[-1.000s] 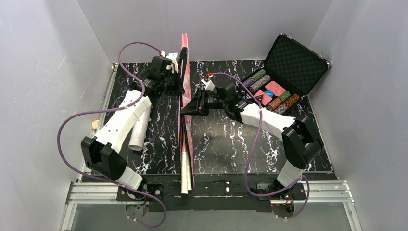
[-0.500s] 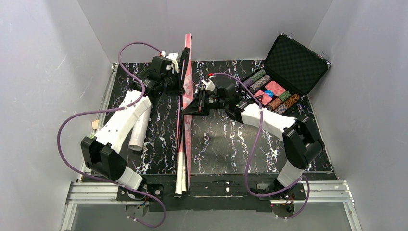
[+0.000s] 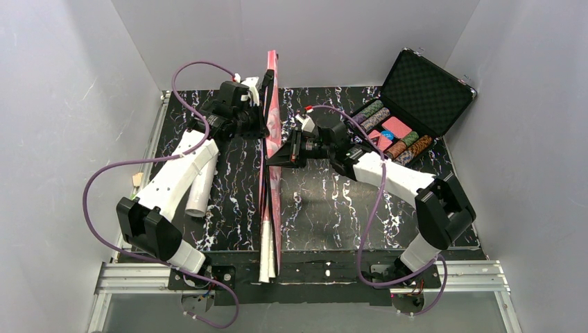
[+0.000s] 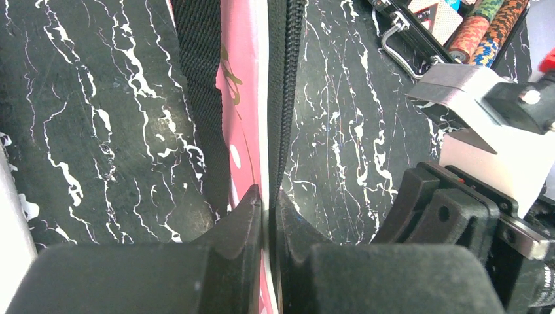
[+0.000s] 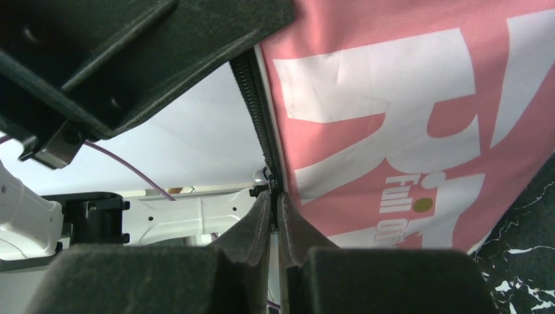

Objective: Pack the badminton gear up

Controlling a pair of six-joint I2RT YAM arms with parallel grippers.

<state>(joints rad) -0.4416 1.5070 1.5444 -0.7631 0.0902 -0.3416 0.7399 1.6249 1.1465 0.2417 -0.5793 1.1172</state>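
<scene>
Bag (image 3: 272, 76) stands on edge mid table (image 3: 326, 201), left gripper (image 4: 267, 196) clamped on its rim, right gripper (image 5: 273, 199) pinching the zipper pull (image 5: 269, 178); racket handles (image 3: 265, 255) stick out, tube (image 3: 200, 191) lies unpacked.

right claw (image 5: 275, 219) pinching zipper (image 5: 256, 114), pink bag (image 5: 406, 131)

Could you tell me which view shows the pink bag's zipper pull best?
The right wrist view: the zipper pull sits pinched at the right tool's tips. The left wrist view shows only zipper teeth; the top view shows the bag edge-on.
</scene>
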